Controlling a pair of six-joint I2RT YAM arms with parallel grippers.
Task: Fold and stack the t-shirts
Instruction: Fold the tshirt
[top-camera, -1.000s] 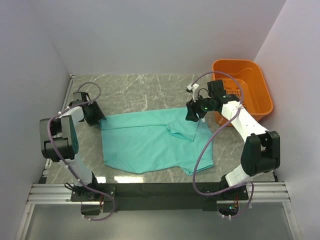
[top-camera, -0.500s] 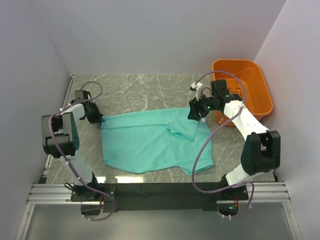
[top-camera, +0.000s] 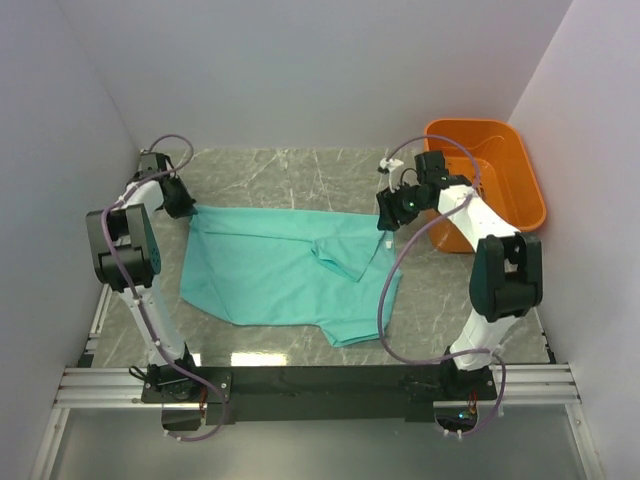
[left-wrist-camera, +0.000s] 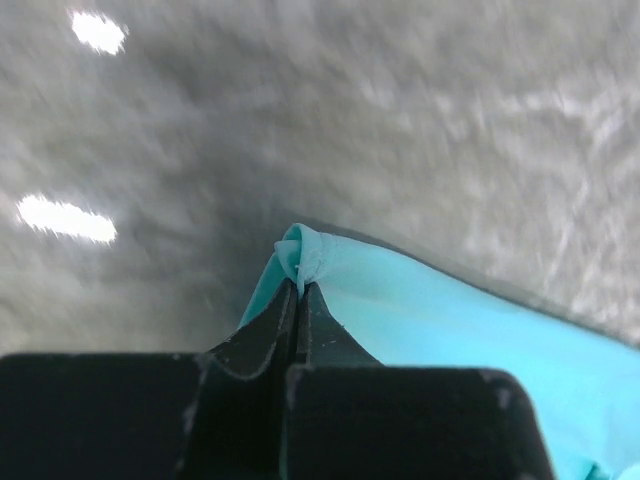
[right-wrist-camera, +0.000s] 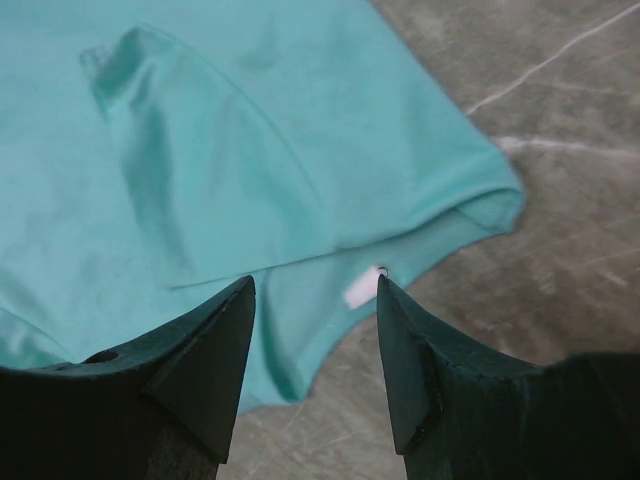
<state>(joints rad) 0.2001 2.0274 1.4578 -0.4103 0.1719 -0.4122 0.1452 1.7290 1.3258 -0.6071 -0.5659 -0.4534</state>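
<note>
One soft, floppy t-shirt (top-camera: 270, 265) — my left gripper (left-wrist-camera: 300, 290) pinches its corner shut; my right gripper (right-wrist-camera: 314, 285) hangs open — I'd grab edges.

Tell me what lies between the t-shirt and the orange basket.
In the top view, only bare table lies between the t-shirt and the orange basket; the right arm crosses above that stretch.
</note>
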